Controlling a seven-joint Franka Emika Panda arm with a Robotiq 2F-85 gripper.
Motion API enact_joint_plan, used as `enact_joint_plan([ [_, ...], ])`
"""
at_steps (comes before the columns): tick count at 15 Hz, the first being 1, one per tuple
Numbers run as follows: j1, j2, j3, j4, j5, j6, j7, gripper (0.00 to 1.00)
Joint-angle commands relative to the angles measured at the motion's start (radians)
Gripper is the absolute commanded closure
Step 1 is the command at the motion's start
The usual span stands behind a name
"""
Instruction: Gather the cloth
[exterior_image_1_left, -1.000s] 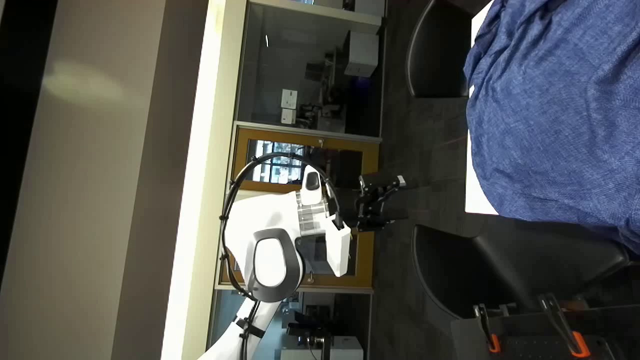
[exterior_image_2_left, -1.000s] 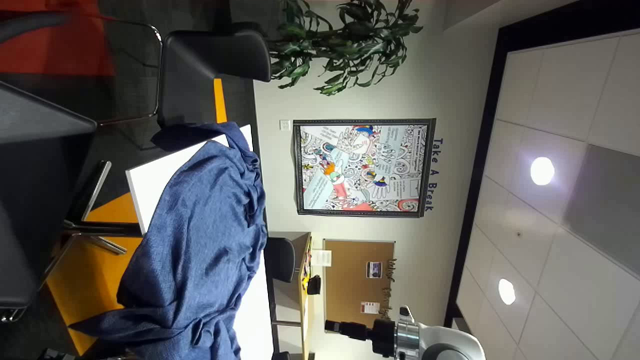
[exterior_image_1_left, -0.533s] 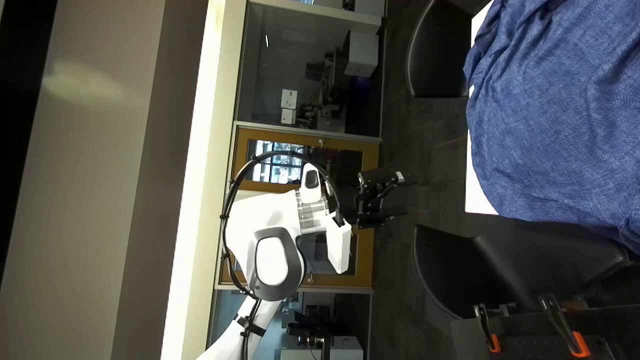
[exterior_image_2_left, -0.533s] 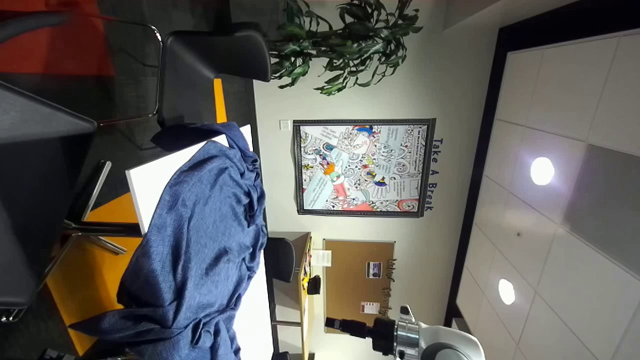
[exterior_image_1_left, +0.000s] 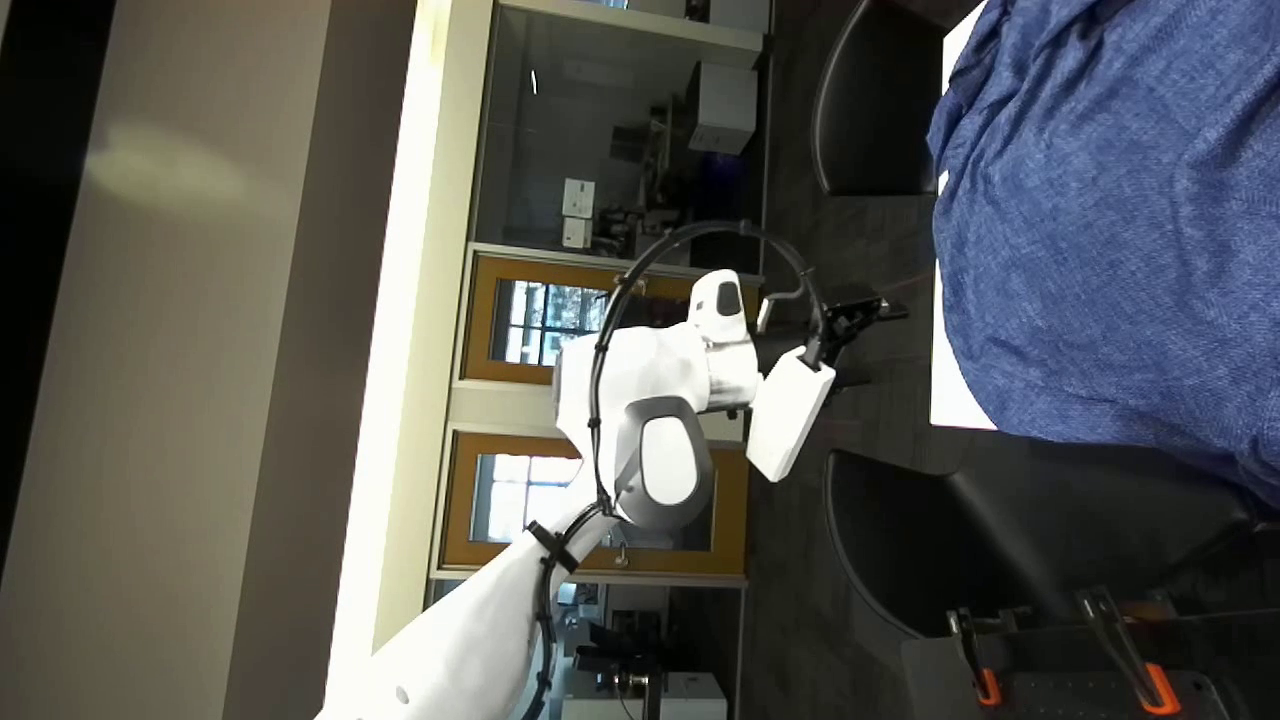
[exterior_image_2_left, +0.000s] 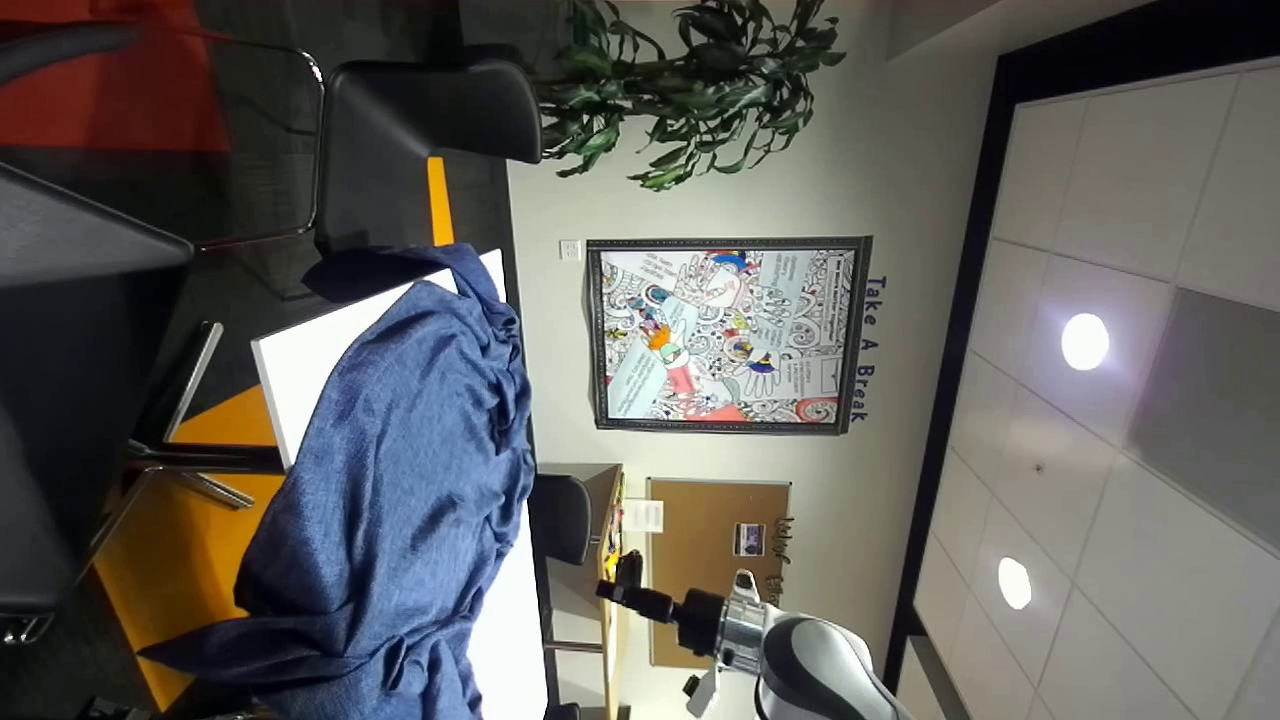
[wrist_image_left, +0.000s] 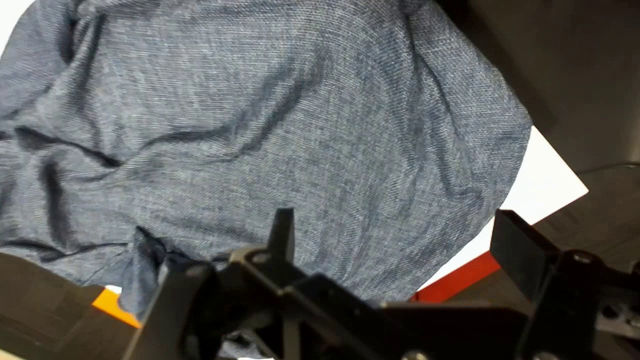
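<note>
While the navy-blue cloth (exterior_image_2_left: 400, 470) lay rumpled across the white tabletop (exterior_image_2_left: 305, 370) and over its edges, the Robotiq gripper (wrist_image_left: 392, 217) hung clear of it, fingers (wrist_image_left: 522, 250) spread around nothing; gathering seemed yet to begin. Wall lettering (exterior_image_2_left: 867, 350) read "Take A Break"; print on the framed poster (exterior_image_2_left: 725, 335) was illegible.

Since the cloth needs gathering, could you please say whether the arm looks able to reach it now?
Probably yes: the open pincer points down toward the cloth, with nothing visible between them.
</note>
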Motion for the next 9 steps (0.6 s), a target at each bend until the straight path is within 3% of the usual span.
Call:
enact_joint_plan([
  [1,0.061,0.165,-0.016,0.081,0.236,-0.035,-0.238,0.0],
  [4,0.019,0.28,0.059,0.12,0.329,-0.044,-0.354,0.0],
  [6,-0.016,0.341,0.114,0.133,0.31,-0.01,-0.338,0.0],
  [7,-0.04,0.276,0.129,0.09,0.294,-0.013,-0.313,0.0],
  [9,-0.055,0.327,0.16,0.111,0.289,-0.01,-0.309,0.0],
])
